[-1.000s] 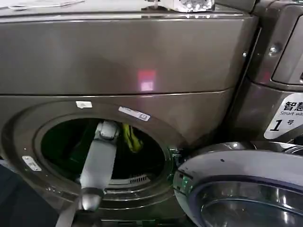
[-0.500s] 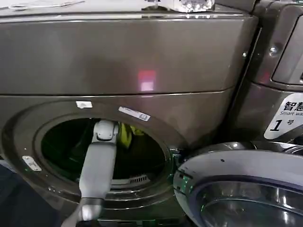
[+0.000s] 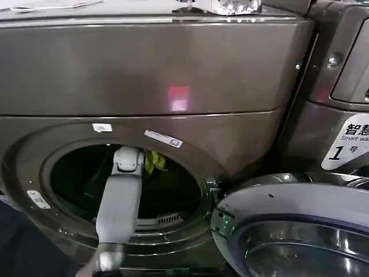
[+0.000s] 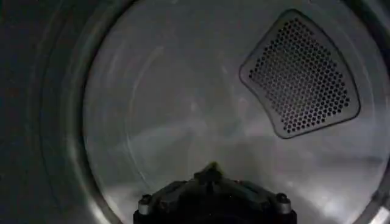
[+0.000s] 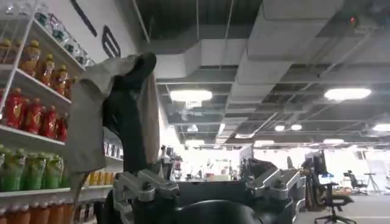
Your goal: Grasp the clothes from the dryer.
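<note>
Since a second ago the left arm has drawn back a little inside the dryer (image 3: 173, 69), and the clothes (image 3: 154, 161) now sit higher, just beside its wrist near the porthole's top. From the left wrist, the left gripper (image 4: 210, 176) pinches a sliver of yellow-green fabric before the drum wall. From the right wrist, the right gripper (image 5: 207, 185) gapes wide, holding nothing, away from the dryer.

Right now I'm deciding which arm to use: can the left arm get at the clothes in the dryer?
Probably yes. The dryer door hangs open, and the left tool is inside the drum, right beside the clothes. Nothing seems to lie between them.
</note>
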You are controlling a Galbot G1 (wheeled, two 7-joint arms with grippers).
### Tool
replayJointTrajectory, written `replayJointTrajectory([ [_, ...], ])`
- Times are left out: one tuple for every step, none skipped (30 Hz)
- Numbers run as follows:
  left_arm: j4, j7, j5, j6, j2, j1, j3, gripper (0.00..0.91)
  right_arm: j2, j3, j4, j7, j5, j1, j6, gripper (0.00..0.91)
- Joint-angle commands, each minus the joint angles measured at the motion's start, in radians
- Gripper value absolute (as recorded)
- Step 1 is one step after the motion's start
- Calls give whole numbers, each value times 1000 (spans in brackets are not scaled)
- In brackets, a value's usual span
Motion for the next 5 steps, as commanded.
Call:
replayJointTrajectory([
  [-8, 5, -2, 5, 2, 5, 0, 0, -2, 9, 7, 6, 7, -1, -41, 907],
  [-7, 5, -2, 5, 2, 5, 0, 0, -2, 9, 8, 5, 7, -1, -42, 907],
  [-7, 6, -1, 5, 3, 6, 0, 0, -2, 8, 8, 6, 7, 0, -43, 907],
  [-9, 8, -1, 6, 4, 6, 0, 0, -2, 9, 8, 6, 7, 0, -42, 907],
  [-9, 8, 0, 6, 4, 6, 0, 0, -3, 10, 9, 6, 8, 0, -43, 907],
])
